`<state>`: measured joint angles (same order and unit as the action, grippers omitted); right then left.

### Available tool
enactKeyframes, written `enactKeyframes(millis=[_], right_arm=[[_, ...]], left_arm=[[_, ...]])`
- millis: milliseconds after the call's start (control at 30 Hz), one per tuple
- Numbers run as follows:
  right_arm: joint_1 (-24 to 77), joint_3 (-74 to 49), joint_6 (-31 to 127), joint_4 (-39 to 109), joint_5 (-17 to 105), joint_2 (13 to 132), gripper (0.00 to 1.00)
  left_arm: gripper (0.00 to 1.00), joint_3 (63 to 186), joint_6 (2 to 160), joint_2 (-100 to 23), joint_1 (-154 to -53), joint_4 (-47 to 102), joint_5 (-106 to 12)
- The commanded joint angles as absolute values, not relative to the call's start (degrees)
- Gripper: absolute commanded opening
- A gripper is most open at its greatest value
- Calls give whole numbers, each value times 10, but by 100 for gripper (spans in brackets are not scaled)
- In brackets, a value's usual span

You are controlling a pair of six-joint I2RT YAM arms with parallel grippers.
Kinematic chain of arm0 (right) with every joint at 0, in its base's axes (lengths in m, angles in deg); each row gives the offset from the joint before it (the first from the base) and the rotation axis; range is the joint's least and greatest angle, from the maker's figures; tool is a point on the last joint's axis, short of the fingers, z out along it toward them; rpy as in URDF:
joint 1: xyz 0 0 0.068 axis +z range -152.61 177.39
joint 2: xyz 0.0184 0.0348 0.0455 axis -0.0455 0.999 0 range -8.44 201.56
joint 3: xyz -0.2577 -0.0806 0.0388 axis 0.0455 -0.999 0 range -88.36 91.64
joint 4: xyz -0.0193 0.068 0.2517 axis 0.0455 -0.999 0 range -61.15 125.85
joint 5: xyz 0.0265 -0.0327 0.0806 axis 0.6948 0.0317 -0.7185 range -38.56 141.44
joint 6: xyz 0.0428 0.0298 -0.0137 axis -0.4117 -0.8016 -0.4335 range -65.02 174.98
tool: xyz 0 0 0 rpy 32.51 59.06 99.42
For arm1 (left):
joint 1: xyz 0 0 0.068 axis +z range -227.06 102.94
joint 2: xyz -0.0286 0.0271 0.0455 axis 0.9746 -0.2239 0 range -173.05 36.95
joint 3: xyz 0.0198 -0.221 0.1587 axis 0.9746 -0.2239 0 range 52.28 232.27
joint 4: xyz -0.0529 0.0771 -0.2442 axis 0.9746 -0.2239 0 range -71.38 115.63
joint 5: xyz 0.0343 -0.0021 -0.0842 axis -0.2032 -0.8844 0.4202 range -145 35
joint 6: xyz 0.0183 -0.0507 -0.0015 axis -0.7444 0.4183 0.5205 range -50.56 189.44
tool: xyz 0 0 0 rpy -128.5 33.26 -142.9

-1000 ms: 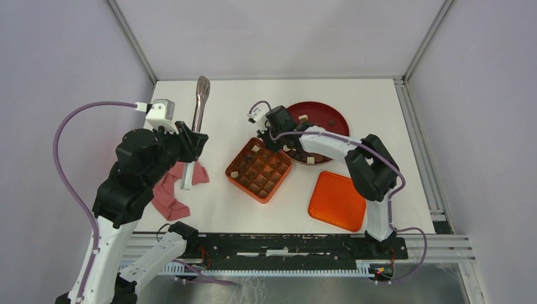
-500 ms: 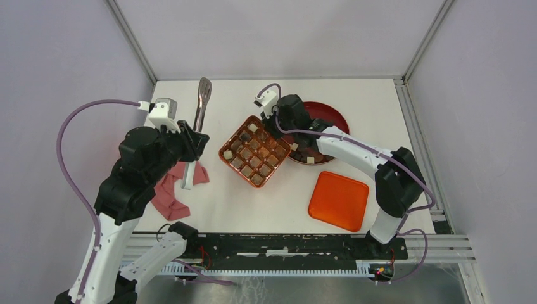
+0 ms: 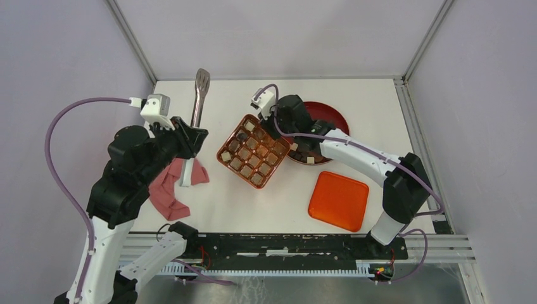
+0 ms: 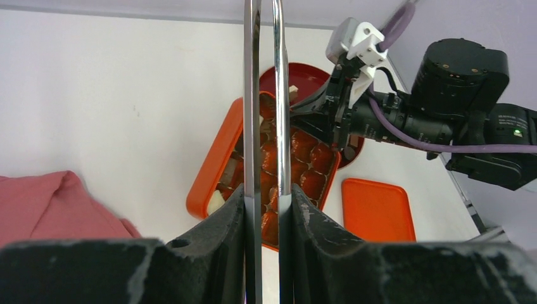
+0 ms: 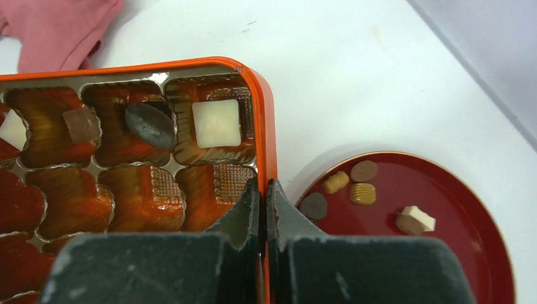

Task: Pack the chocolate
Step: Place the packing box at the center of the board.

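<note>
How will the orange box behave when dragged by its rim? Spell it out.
The orange box is probably stiff: its rim looks unbent in the right gripper. Thin-walled, likely light, it should slide easily on the smooth table. Loose chocolate pieces might hop cells if jerked.

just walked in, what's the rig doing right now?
The right gripper is shut on the rim of the orange box, next to the red plate. The left gripper grips metal tongs off to the left, near a pink cloth. A few compartments hold chocolate; more pieces sit on the plate. The orange lid lies apart, so packing isn't finished.
</note>
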<state>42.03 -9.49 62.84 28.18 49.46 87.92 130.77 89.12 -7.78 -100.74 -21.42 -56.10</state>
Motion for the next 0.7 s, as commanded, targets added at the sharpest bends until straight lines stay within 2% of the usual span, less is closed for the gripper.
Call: enactKeyframes(millis=[0,267,600,667], right_arm=[[423,-82,572,299,448,902,0],[405,6,500,249,398,1034,0],[388,34,431,247,422,1104,0],[385,35,422,250,423,1119,7]], left_arm=[[30,1282,933,-63,-1005,-185,-522],[30,1229,950,-47,-1005,-232,-538],[30,1189,955,-33,-1004,-236,-545],[30,1183,957,-32,-1005,-232,-542]])
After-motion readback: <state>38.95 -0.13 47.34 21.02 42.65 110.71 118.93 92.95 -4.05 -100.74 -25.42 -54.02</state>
